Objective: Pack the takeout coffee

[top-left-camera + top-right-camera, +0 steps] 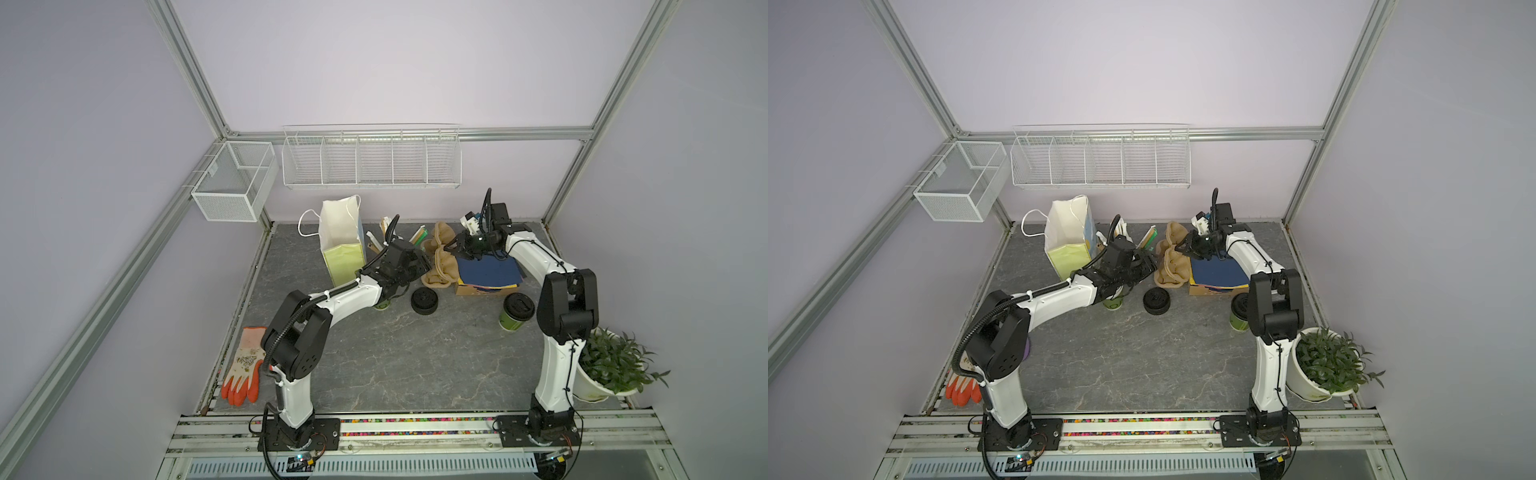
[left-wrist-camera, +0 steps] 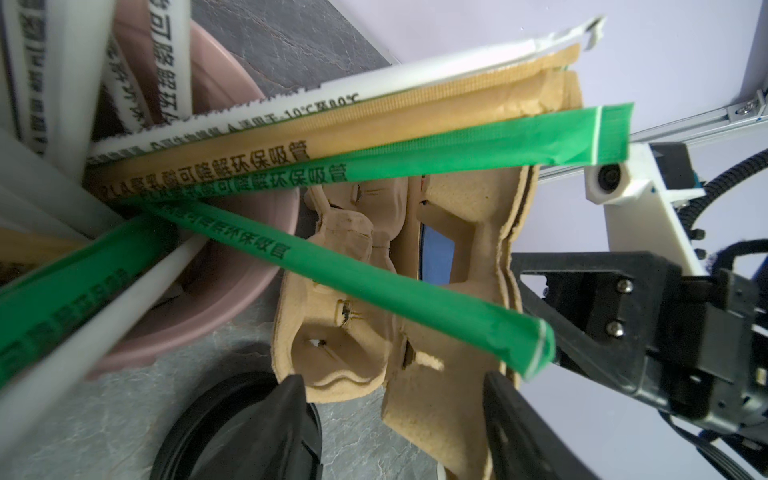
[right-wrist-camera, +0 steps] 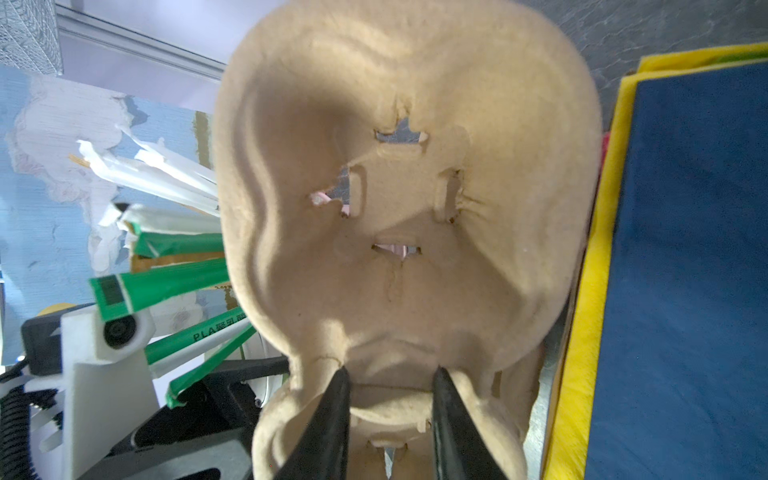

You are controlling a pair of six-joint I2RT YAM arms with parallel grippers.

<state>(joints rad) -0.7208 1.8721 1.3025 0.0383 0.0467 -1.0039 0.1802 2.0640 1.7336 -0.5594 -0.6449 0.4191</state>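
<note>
**Coffee stands aside, carrier in the grip**

The takeout coffee (image 1: pixel 516 312) (green paper cup, black lid seated flat) stands upright right of centre in a top view, untouched and apart from both grippers. It likely needs a holder first: the right gripper (image 3: pixel 390 374) is clamped on the rim of a tan pulp carrier (image 3: pixel 407 187), upper middle. The left gripper (image 2: pixel 390 378) faces the carrier, jaws wide and empty. The paper bag (image 1: pixel 343 262) gapes left of centre.

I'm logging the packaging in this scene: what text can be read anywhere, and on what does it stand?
"可降解环保吸管": brown straw wrapper.
"环保吸管": green straw wrapper.
"-10°C至80°C": white straw wrapper.
"PLA": green straw wrapper, right wrist view.
Some of the remaining wrapper print is too blurred to read.
</note>
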